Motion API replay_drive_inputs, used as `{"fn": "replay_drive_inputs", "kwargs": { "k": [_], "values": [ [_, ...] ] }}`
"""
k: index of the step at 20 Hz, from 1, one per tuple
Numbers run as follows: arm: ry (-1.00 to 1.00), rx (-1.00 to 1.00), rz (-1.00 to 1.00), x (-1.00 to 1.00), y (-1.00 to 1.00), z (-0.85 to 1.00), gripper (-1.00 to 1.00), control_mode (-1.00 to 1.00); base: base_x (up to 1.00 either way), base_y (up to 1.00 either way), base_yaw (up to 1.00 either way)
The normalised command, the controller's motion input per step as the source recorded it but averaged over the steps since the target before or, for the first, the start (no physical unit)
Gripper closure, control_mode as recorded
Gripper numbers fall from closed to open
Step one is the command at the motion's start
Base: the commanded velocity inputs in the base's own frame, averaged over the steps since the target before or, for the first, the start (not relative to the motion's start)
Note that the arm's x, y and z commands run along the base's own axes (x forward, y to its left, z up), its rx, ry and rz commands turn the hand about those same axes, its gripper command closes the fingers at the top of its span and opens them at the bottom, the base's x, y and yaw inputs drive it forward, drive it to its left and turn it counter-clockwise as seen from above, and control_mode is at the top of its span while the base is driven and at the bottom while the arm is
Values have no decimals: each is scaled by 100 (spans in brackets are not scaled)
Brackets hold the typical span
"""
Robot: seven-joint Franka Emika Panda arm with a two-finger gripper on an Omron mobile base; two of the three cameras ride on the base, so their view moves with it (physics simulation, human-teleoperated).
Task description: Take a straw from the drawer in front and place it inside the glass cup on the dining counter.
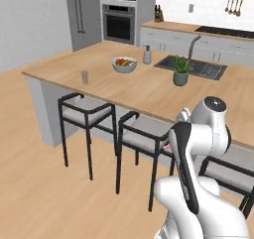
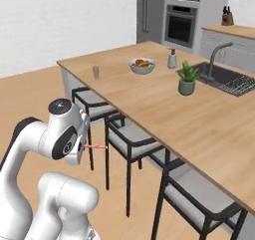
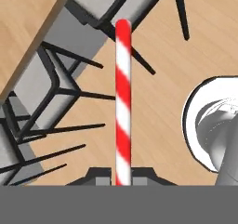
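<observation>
Table (image 1: 149, 91): the big wood-topped island, black stools (image 1: 87, 115) tucked along the near side. It carries a white fruit bowl (image 1: 124, 64), a potted plant (image 1: 181, 71), a sink, and the glass cup (image 1: 85, 77) standing alone near the left end, nothing visible in it.

My arm is folded low in front of the stools, well short of the table edge.

My tool (image 3: 122, 182) is pressed together on the straw (image 3: 123, 102), red-and-white striped, running straight out from the finger tips. In the right base view it pokes out beside the wrist.

Judgement: pickup done. Left: carry to the cup, upend the straw over it, release.
</observation>
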Motion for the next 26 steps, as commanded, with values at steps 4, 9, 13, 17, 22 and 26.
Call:
{"fn": "replay_drive_inputs", "kwargs": {
  "k": [4, 9, 13, 17, 22, 26],
  "values": [
    [0, 0, 0, 0, 0, 0, 100, 100, 91, 100, -41],
    [0, 0, 0, 0, 0, 0, 100, 100, 77, 100, -38],
    [0, 0, 0, 0, 0, 0, 100, 100, 66, 100, -35],
    [0, 0, 0, 0, 0, 0, 100, 100, 58, 100, -33],
    [0, 0, 0, 0, 0, 0, 100, 100, 58, 100, -31],
    [0, 0, 0, 0, 0, 0, 100, 100, 64, 100, -29]
  ]
}}
